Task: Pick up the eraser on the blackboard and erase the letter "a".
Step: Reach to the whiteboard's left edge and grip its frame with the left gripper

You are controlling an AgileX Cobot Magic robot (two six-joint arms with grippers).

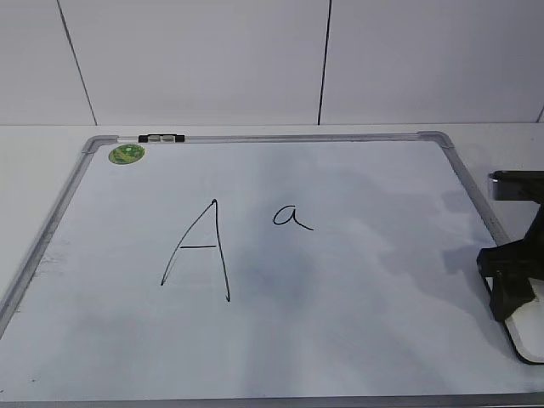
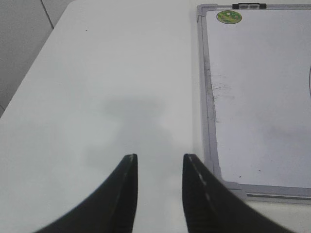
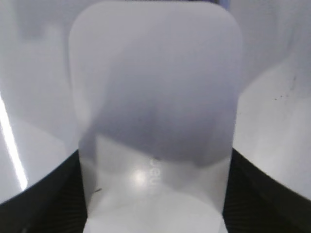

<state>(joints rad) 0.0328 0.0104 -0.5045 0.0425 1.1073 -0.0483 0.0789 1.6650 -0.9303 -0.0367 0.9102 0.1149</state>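
The blackboard point(image 1: 365, 331) is a white board with a grey frame, lying flat on the table. The small handwritten letter "a" point(image 1: 291, 218) sits near its middle, right of a large "A" point(image 1: 200, 252). The white eraser point(image 1: 525, 333) lies at the board's right edge. It fills the right wrist view point(image 3: 155, 97), with grey lettering on top. My right gripper point(image 1: 508, 285) is down over it, with a black finger against each long side point(image 3: 155, 160). My left gripper point(image 2: 159, 158) is open and empty over bare table left of the board point(image 2: 262, 97).
A round green sticker point(image 1: 126, 154) marks the board's far left corner, also in the left wrist view point(image 2: 229, 16). A small black-and-white marker point(image 1: 161, 138) lies on the far frame edge. A white tiled wall stands behind the table.
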